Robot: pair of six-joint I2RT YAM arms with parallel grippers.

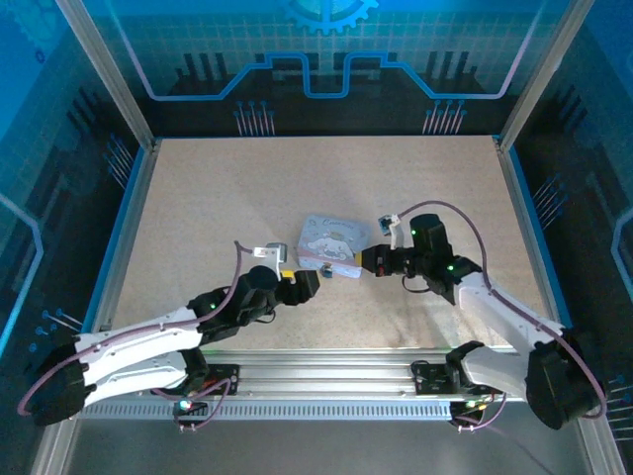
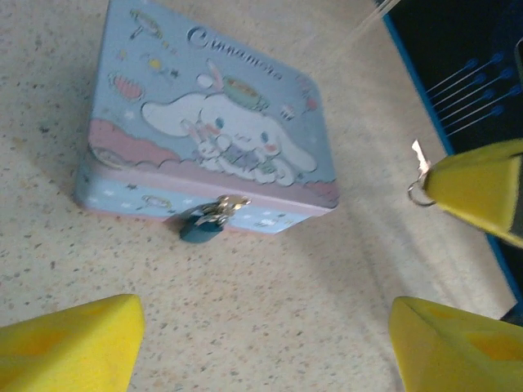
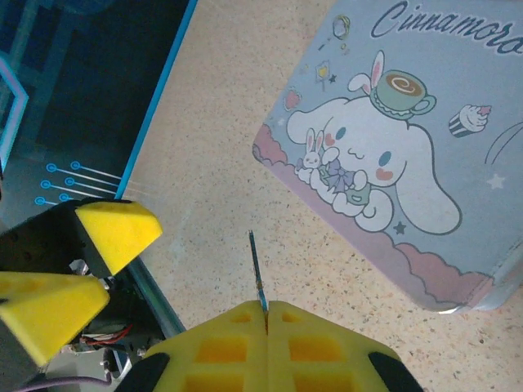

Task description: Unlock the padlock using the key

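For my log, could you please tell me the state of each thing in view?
Pale blue cartoon-printed tin box: lid closed.
Small metal-shackled padlock: hanging on the tin's clasp, apparently shut.
Slim metal key: gripped, not in the padlock.
Left hand: open, empty.
Right hand: shut on the key.

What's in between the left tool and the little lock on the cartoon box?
Nothing but bare table lies between the left tool and the padlock on the front of the tin, as the left wrist view shows.
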